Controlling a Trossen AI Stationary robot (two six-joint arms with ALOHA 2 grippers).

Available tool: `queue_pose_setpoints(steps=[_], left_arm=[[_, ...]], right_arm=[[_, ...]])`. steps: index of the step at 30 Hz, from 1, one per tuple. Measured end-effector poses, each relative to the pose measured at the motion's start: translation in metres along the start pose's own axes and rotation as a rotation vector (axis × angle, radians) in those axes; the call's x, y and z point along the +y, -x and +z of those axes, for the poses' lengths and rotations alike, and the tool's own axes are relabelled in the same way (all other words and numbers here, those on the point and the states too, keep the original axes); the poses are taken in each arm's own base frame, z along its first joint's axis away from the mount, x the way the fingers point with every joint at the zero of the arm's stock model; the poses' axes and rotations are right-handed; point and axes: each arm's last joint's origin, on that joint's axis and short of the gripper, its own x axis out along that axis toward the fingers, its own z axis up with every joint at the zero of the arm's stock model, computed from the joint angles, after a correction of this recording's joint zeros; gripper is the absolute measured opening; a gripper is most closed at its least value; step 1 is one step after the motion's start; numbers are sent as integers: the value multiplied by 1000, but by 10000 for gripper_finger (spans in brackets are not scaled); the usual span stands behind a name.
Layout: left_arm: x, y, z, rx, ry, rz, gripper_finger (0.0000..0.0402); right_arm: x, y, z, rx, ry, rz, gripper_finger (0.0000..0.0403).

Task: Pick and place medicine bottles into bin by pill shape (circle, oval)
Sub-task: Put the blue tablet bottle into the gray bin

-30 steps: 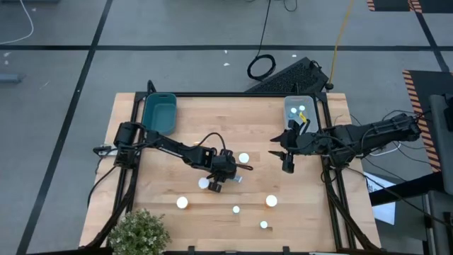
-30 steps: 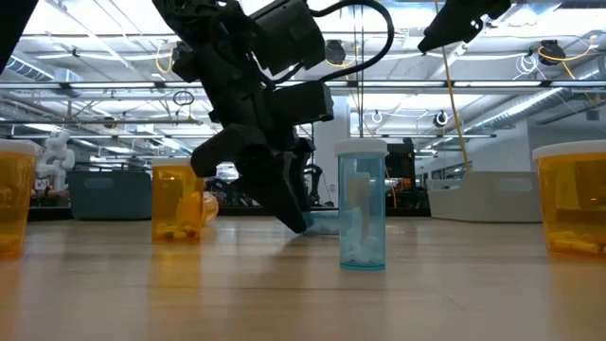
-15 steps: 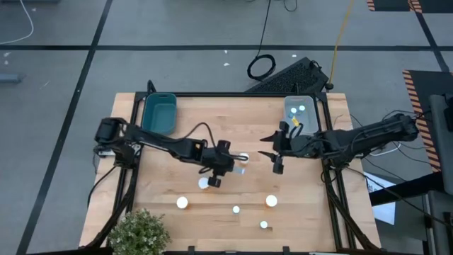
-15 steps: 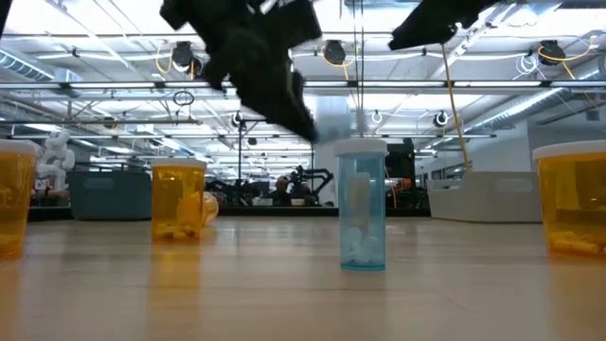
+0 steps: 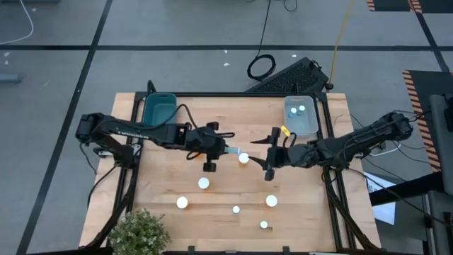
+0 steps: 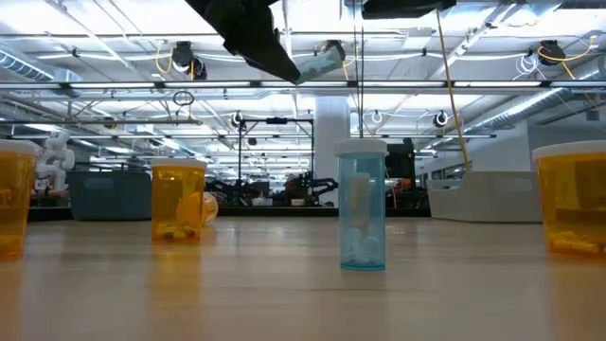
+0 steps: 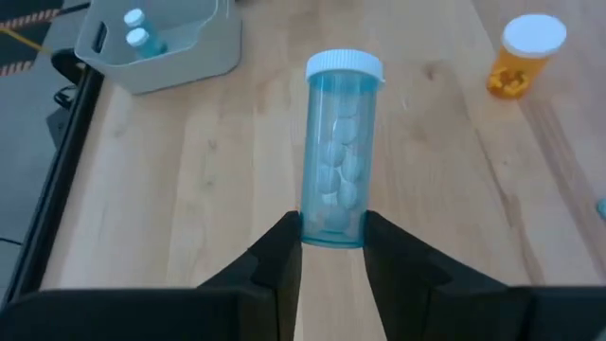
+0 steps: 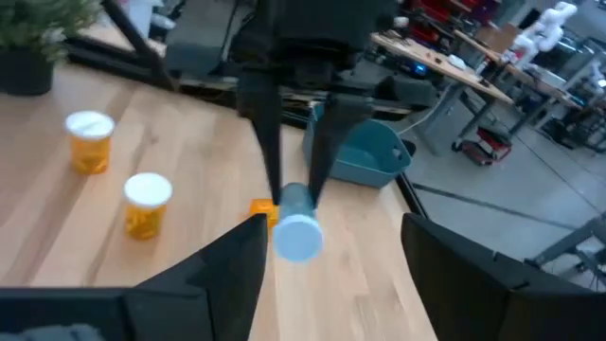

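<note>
Currently a pale blue medicine bottle (image 7: 338,152) is being gripped by its base in the left end effector (image 7: 331,248) and carried tilted, cap end up, above the middle of the worktop (image 5: 177,134). Facing it, the right end effector (image 5: 268,164) is being held with fingers spread and nothing in them. Five more bottles are standing on the near half.

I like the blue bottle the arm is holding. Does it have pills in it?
Yes. The blue bottle, clamped in the left gripper, shows pale pills stacked inside its clear body.
</note>
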Motion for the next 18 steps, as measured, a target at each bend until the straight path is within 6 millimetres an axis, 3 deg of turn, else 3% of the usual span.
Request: queue_pose_setpoints(steps=[6, 18], left_arm=[[-1, -5, 0, -7, 11, -4, 108], [-2, -5, 2, -24, 23, -19, 108]], right_arm=[[8, -6, -4, 24, 86, 17, 260], [25, -31, -14, 31, 205, 30, 254]])
